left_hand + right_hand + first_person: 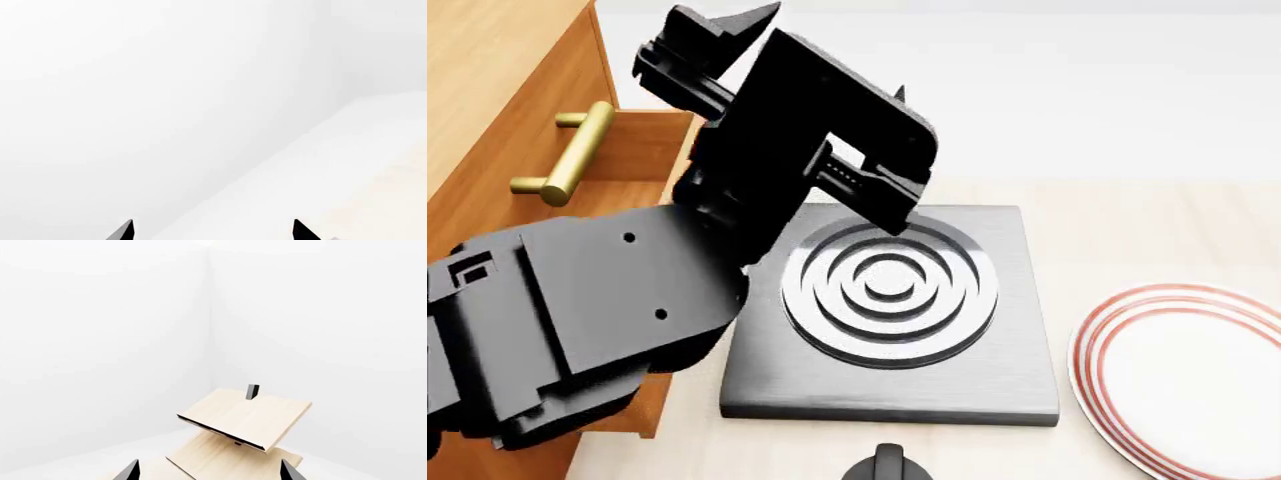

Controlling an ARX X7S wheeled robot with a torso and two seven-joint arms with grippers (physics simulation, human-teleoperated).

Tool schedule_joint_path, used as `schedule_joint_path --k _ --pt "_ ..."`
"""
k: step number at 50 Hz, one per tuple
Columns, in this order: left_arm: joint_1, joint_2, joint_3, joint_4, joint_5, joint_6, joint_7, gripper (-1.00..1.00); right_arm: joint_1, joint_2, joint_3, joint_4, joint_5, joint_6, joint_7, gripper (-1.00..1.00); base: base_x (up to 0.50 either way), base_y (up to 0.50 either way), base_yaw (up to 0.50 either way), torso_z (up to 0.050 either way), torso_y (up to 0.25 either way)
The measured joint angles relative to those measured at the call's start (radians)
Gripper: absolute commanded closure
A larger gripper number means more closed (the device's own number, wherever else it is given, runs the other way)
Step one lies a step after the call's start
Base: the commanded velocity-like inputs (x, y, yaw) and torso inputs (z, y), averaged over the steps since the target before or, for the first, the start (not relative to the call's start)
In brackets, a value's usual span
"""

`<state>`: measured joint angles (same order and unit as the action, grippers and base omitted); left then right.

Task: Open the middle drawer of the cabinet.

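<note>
Drawer (627,160) at far left sitting partly pulled out of cabinet (487,90), brass handle (567,152) showing; your job looking largely done, maybe more pull left. You are holding left gripper (814,130) raised near drawer, fingers spread, gripping nothing. Right gripper (210,471) showing two parted tips, empty, pointing at pale wooden rack (247,420). Light wood tabletop (1148,230) carrying grey hotplate (894,310) and red-rimmed plate (1188,370) at right. White walls surrounding.
</note>
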<state>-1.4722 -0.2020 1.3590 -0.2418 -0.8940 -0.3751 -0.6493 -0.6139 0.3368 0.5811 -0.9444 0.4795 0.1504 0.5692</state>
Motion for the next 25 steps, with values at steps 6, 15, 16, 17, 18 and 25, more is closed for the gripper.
schedule_joint_path --k 6,15,16,17,18,25 --pt "-0.016 -0.058 -0.041 0.130 -0.070 -0.030 -0.059 -1.00 0.000 0.000 -0.001 0.000 0.000 -0.001 -0.001 -1.00 0.00 0.00 0.00 0.000 0.000" --pt "-0.006 -0.121 -0.126 0.206 -0.224 -0.060 -0.110 -1.00 -0.001 0.000 -0.003 0.001 -0.002 -0.002 -0.001 -1.00 0.00 0.00 0.00 0.000 0.000" --pt "-0.005 -0.127 -0.135 0.209 -0.242 -0.063 -0.112 -1.00 -0.001 -0.001 -0.003 0.001 -0.002 -0.002 -0.001 -1.00 0.00 0.00 0.00 0.000 0.000" --pt "-0.004 -0.133 -0.144 0.212 -0.259 -0.066 -0.114 -1.00 -0.001 -0.001 -0.003 0.000 -0.002 -0.002 -0.001 -1.00 0.00 0.00 0.00 0.000 0.000" --pt "-0.003 -0.139 -0.152 0.215 -0.275 -0.070 -0.116 -1.00 -0.001 -0.001 -0.003 0.000 -0.003 -0.002 -0.001 -1.00 0.00 0.00 0.00 0.000 0.000" --pt "0.001 -0.173 -0.207 0.226 -0.403 -0.102 -0.126 -1.00 0.001 0.001 -0.008 -0.001 -0.006 0.000 0.000 -1.00 0.00 0.00 0.00 0.000 0.000"
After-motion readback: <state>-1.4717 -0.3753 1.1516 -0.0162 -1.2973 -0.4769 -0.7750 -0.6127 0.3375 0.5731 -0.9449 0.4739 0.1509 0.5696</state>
